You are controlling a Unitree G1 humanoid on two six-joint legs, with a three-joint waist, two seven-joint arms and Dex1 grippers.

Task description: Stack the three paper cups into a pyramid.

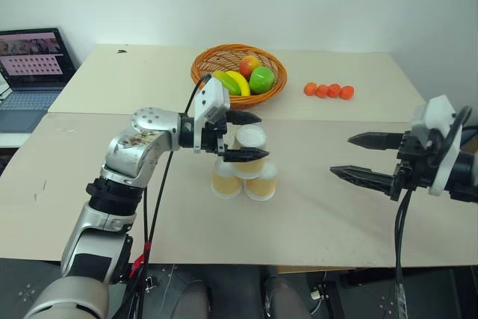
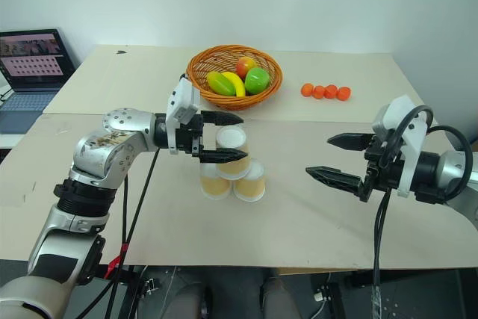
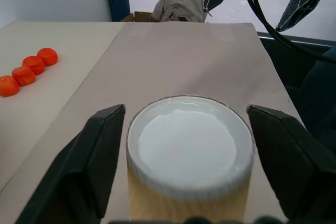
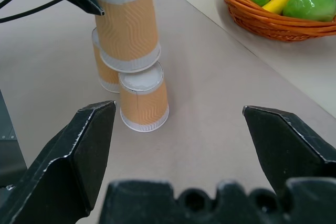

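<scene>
Pyramid point(image 1: 245, 166): three paper cups stood upside down near the middle of the bench point(image 1: 328, 207), two side by side, one on top.
Left end effector point(image 1: 240, 137): open, fingers point(image 3: 86, 156) flanking the top cup point(image 4: 127, 19), apart from it.
Right end effector point(image 1: 366, 158): open, empty, well apart.
Basket point(image 1: 202, 65): behind the cups.
</scene>
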